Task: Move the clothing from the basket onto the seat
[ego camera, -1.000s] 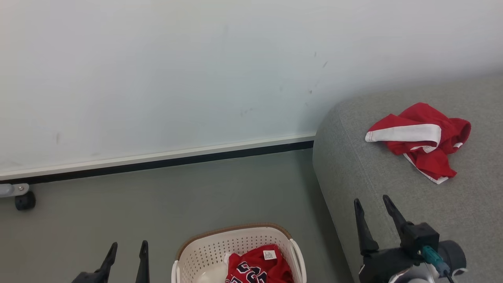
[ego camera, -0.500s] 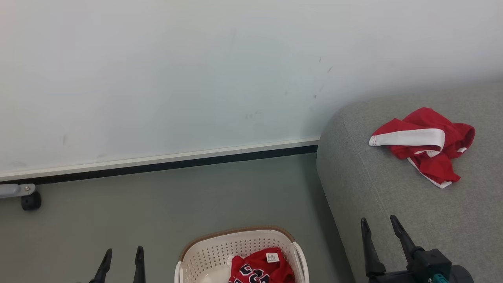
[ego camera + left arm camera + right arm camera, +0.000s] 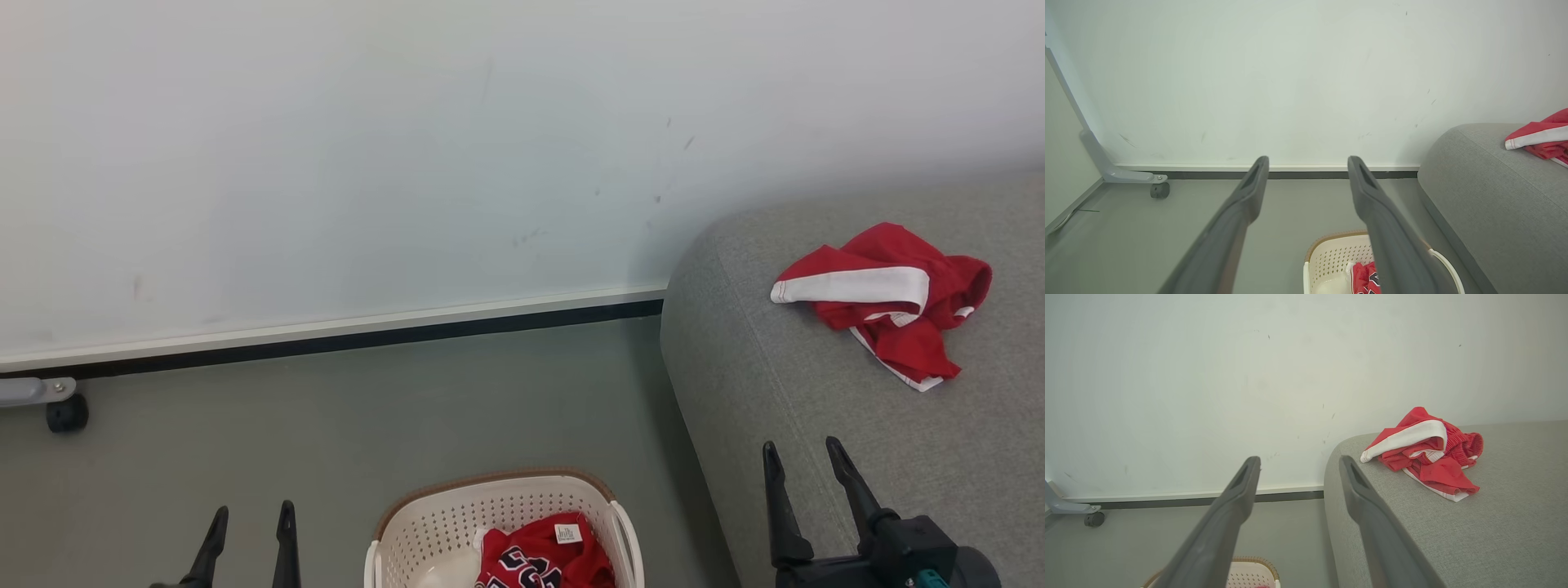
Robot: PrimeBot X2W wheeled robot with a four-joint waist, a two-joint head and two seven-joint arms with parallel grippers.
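Two grippers, both released, nothing between the fingers.

At the left gripper (image 3: 253, 508), the long dark fingers are spread and point away from the robot, over the grey-green floor (image 3: 326, 425). Just to its right on the floor sits the cream-white perforated plastic laundry basket with brown rim (image 3: 424, 510). In the left wrist view the right finger overlaps the basket's handle; contact cannot be confirmed. Inside the basket, on the side away from this gripper, lies the crumpled red jersey with navy-and-white numbers (image 3: 531, 555), white tag (image 3: 567, 533) facing up. Bare pale basket bottom shows on the side nearer the gripper.

At the right gripper (image 3: 801, 443), the fingers are parted and empty, over the left edge of the large grey woven-fabric sofa cushion (image 3: 816, 384). Touching or hovering, cannot tell. The basket is to its left and lower, close beside the cushion's rounded side. Ahead and slightly right, well apart from the fingertips, the bunched red garment with a broad white band (image 3: 890, 302) lies on the cushion top, with the band along its far-left edge.

Beyond both grippers is the white scuffed wall (image 3: 408, 163) with a white-and-black baseboard (image 3: 367, 335). Far left of the left gripper, at the foot of the wall, is a black caster wheel (image 3: 65, 414) on a grey metal leg (image 3: 28, 390).
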